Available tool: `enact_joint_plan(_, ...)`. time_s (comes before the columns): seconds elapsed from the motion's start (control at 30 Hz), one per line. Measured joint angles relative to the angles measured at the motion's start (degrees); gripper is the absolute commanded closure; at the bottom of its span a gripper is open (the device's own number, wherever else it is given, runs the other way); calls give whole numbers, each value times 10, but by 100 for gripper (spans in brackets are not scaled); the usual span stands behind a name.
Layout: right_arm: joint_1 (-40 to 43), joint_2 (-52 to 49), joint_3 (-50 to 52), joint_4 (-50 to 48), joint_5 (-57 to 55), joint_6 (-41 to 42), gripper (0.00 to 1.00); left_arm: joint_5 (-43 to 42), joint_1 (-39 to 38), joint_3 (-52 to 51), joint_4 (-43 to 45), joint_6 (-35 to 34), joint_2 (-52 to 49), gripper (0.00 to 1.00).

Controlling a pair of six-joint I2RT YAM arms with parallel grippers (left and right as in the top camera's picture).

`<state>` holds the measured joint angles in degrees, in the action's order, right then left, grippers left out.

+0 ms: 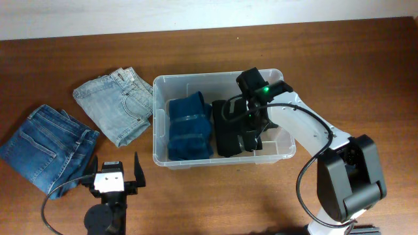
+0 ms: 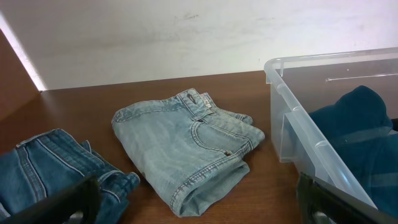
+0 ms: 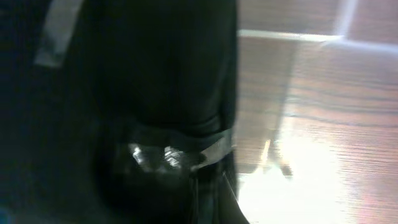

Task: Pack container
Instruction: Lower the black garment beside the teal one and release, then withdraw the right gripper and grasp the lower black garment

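Jaws of the left gripper (image 1: 116, 168) gape wide and empty overhead, off the near left corner of the container (image 1: 196, 78). The right gripper (image 1: 247, 127) is closed inside the container, against black clothing (image 1: 228, 134).

Left wrist: light jeans (image 2: 186, 149) lie left of the container (image 2: 298, 130).

Right wrist: black clothing (image 3: 155, 93) and table, grip unclear.

Container (image 1: 196, 76) clear glossy plastic; light jeans (image 1: 114, 104) denim cloth; table (image 1: 366, 65) smooth wood.

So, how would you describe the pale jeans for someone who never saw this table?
Find the clear bin in the middle of the table. Folded jeans lie just left of it, toward the far edge. They are pale blue, while the other pair further left is darker.
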<state>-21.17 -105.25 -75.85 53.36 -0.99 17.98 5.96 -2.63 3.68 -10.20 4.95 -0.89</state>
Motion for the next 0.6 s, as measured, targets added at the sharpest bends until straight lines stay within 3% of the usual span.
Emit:
enact_joint_plan(0.37,0,0,0,0,78,-3,96,0,0,0,0,0,0,1)
enact_joint_plan(0.6,0,0,-9,17,71,-18,82,0,0,0,0,0,0,0)
